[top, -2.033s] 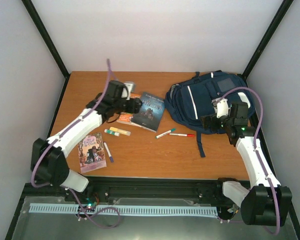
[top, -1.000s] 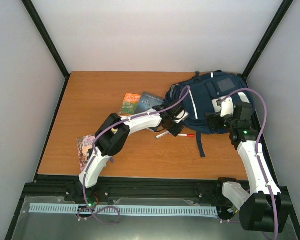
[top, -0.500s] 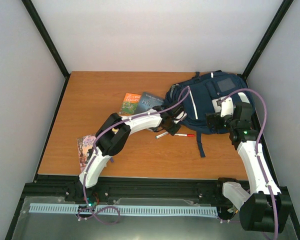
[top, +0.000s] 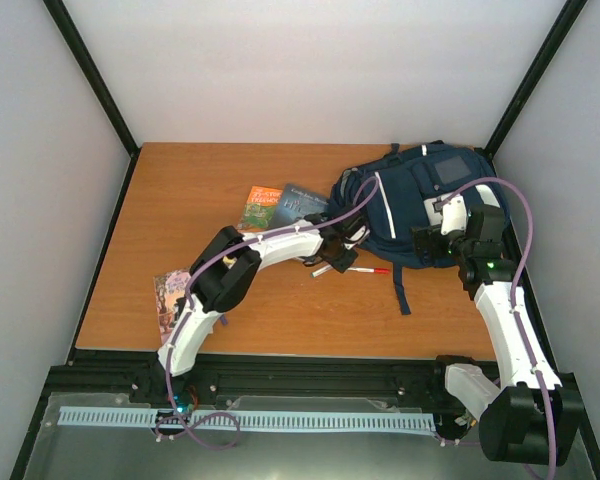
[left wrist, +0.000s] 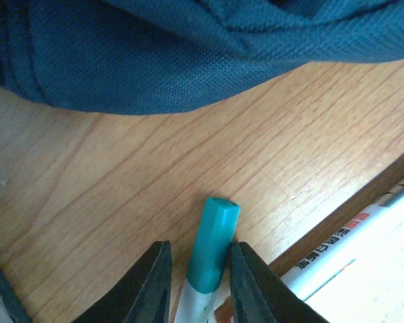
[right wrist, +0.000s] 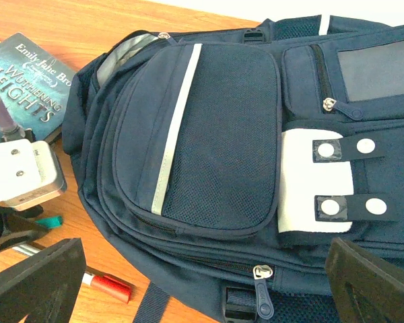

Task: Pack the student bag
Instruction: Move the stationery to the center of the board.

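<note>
The step in hand looks like lifting the green-capped pen (left wrist: 214,229) off the tabletop (top: 200,180) so that it can go into the backpack (top: 420,195). To do this well, the left hand (left wrist: 198,247) should close squarely across the pen's barrel and rise straight up before swinging away. The backpack's fabric edge lies just beyond the cap, and a red pen (top: 368,270) lies close alongside, so a slanted pull could drag either one. The left fingers stand on either side of the pen with little room to spare. Whether they already pinch it cannot be told from the wrist view.

The left arm reaches far across to the right. It is stretched low, with its hand pointing down at the tabletop just by the backpack's near-left edge. The right arm is bent up beside the backpack. Its hand (right wrist: 202,250) is spread wide and holds nothing, hovering over the front pocket. The backpack lies front side up at the far right of the tabletop, with two books (top: 280,205) just to its left.
</note>
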You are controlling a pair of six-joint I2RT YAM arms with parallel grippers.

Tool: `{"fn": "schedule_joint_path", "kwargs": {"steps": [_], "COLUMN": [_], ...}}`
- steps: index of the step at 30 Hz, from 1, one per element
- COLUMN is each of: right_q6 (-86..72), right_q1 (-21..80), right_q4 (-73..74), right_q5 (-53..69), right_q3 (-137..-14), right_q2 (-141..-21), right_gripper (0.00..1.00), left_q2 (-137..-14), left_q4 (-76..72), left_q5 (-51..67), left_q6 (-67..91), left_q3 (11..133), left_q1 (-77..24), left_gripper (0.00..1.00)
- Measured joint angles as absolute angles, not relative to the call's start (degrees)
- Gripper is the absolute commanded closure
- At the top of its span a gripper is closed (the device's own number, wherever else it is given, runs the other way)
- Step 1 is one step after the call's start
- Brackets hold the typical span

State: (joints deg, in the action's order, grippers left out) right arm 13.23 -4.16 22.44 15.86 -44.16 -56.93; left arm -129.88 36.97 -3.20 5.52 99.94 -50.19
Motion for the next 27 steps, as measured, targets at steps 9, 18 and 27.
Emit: {"fn": "schedule_joint_path", "kwargs": {"steps": [9,18,27], "right_q6": [13.4,13.3,13.3], "right_q1": [-4.2,-4.2,-4.2], "right_q4": [22.5,22.5,22.5], "right_q5": [15.9,16.1,16.9], "right_q3": [-44.2,-44.2,-44.2], "right_q2": [-57.1,-57.1,-57.5], "right_gripper": [0.0,0.0,0.0], "left_q2": [-124.4,-114.0,-100.5], "left_q4": [34.9,33.9,33.0], "left_q5": [-4.3,-8.6,-12.4], "left_q6": [6.7,13.3,23.3], "left_q3": [91.2,75.8,57.6], "left_q1": [-50.2,-50.2,-49.2], "left_gripper": [0.82,0.86,0.84]}}
